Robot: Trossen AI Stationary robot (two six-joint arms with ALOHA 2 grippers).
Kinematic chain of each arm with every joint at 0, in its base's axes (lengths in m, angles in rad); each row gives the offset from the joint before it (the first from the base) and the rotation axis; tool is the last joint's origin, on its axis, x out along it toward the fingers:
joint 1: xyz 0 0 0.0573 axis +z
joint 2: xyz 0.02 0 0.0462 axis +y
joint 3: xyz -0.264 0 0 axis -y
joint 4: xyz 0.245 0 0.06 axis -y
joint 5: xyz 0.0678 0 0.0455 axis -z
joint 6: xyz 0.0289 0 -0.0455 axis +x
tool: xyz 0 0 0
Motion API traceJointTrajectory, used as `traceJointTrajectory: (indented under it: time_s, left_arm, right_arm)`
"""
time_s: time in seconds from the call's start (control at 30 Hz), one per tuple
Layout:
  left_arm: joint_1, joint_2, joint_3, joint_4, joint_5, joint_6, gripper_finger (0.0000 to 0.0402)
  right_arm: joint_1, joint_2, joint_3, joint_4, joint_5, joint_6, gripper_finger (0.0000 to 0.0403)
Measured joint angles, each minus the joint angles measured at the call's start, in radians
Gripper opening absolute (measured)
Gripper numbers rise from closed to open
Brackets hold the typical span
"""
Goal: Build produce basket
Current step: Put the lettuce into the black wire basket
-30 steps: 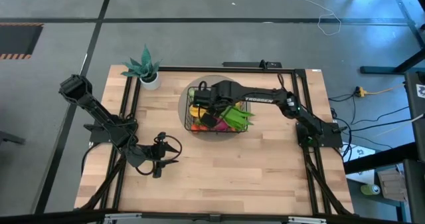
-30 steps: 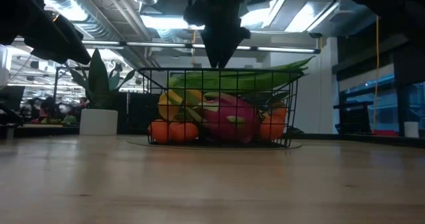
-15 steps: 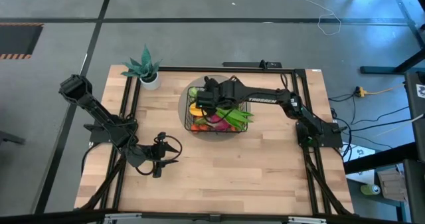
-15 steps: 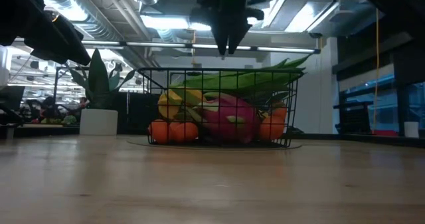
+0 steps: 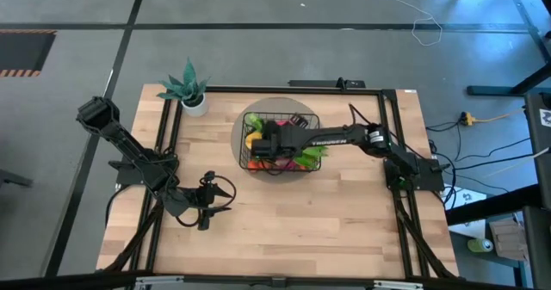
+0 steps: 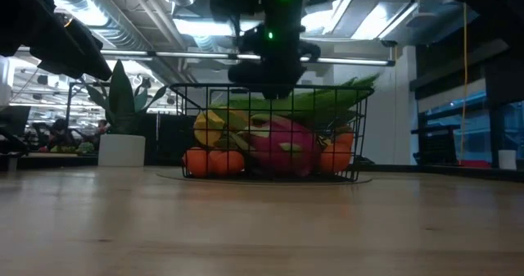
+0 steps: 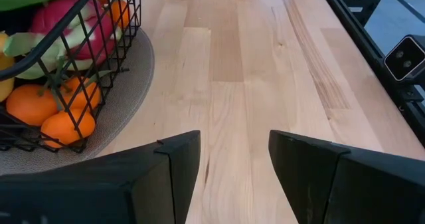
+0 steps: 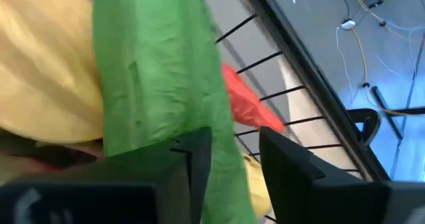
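Pale wooden plank tabletop [image 5: 284,212] is carrying the black wire-grid basket [image 5: 280,141] of toy produce [image 6: 278,145] mid-table on a round grey mat [image 7: 126,98], right gripper [image 5: 265,143] hanging part-open over it, gripping nothing I can see, left gripper [image 7: 232,159] waiting spread open nearby, white-potted teal plant [image 5: 189,89] sitting at the back corner, grey floor all around.

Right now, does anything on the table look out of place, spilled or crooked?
Nothing has spilled; no produce lies loose on the wooden table. One thing stands out: the long green leafy bundle lies slanted across the square black wire-grid basket, its tip poking past the rim. The right gripper is down over the basket.
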Motion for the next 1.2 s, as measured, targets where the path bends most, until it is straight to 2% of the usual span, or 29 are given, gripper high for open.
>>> traceJointTrajectory:
  time_s: [0.2,0.57,0.77,0.9,1.03,1.2]
  left_arm:
    - [0.000,0.000,0.000,0.000,0.000,0.000,0.0169]
    - [0.000,0.000,0.000,0.000,0.000,0.000,0.0169]
    - [0.000,0.000,0.000,0.000,0.000,0.000,0.0169]
    - [0.000,0.000,0.000,0.000,0.000,0.000,0.0169]
    - [0.000,0.000,0.000,0.000,0.000,0.000,0.0169]
    - [0.000,0.000,0.000,-0.001,0.000,0.000,0.0169]
  right_arm:
    - [0.007,-0.005,-0.082,0.059,-0.009,-0.036,0.0126]
    - [0.006,-0.003,-0.083,0.066,-0.030,-0.053,0.0126]
    - [0.007,0.002,0.054,-0.063,-0.070,-0.010,0.0126]
    - [0.022,0.003,0.197,-0.206,-0.068,-0.009,0.0126]
    - [0.042,0.002,0.309,-0.258,-0.055,-0.009,0.0126]
    - [0.063,-0.033,0.288,-0.218,-0.022,0.022,0.0126]
